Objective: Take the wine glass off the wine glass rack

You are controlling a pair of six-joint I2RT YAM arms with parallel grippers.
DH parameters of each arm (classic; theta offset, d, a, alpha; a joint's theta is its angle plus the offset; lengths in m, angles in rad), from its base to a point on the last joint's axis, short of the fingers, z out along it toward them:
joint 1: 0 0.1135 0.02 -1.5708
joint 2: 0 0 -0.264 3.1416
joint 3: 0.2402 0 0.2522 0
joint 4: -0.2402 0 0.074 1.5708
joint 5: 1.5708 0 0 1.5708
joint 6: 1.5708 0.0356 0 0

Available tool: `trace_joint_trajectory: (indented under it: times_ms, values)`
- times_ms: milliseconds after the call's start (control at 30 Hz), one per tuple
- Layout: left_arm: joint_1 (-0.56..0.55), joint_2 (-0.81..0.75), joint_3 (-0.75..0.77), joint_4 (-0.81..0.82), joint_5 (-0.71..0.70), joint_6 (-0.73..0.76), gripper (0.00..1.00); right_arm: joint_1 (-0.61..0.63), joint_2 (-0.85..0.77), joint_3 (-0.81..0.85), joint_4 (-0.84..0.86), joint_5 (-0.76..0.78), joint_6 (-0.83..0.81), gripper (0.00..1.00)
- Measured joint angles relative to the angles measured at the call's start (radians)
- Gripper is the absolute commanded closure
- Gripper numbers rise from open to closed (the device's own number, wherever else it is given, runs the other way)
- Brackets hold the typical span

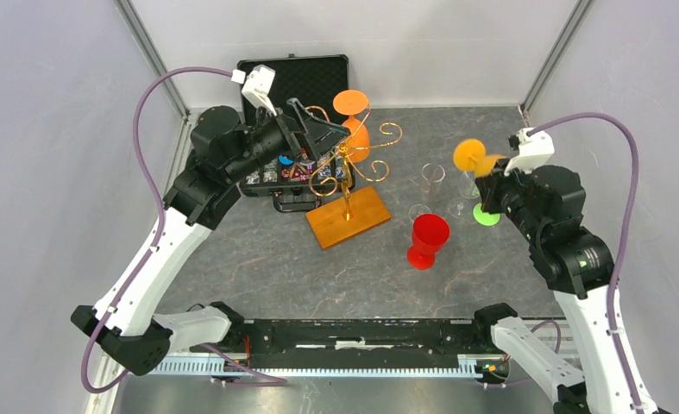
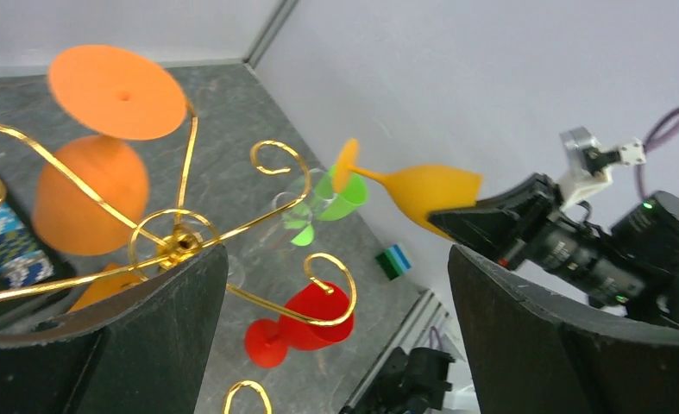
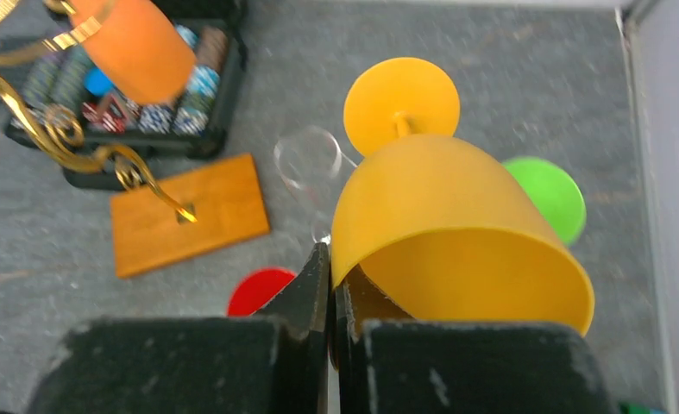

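Task partly done, judged from the layout. The right gripper [image 3: 330,259], jaws clamped on the rim of a yellow wine glass [image 3: 456,233], holds it in the air well to the right of the wine glass rack [image 1: 350,217], clear of the wire arms. An orange wine glass [image 1: 355,129] hangs upside down on the rack's far side. The left gripper [image 2: 336,259] hovers at the rack, jaws wide apart and holding nothing. Red [image 1: 426,240], green [image 1: 486,216] and clear [image 1: 432,179] glasses stand on the counter [image 1: 258,259] right of the rack. Left to do: set the yellow glass down, possibly unhook the orange one. No brand, label or writing is legible.
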State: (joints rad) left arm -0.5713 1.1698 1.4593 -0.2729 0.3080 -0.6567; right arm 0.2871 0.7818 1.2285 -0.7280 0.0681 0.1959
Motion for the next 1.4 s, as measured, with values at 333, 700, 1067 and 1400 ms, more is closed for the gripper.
trace_joint_trajectory:
  times_ms: [333, 700, 1067, 1400]
  values:
    - [0.001, -0.011, 0.0, -0.084, -0.104, 0.11, 0.0, 0.0, -0.019, 0.132, -0.317, 0.116, -0.019, 1.0]
    - [0.001, -0.027, 0.0, -0.133, -0.177, 0.183, 0.0, 0.0, 0.024, 0.01, -0.441, 0.111, -0.053, 0.97]
    - [0.001, -0.027, 0.0, -0.151, -0.201, 0.203, 0.0, 0.0, 0.096, -0.174, -0.395, 0.037, -0.063, 0.98]
    - [0.001, -0.027, 0.0, -0.151, -0.197, 0.202, 0.0, 0.002, 0.122, -0.227, -0.36, 0.005, -0.074, 0.95]
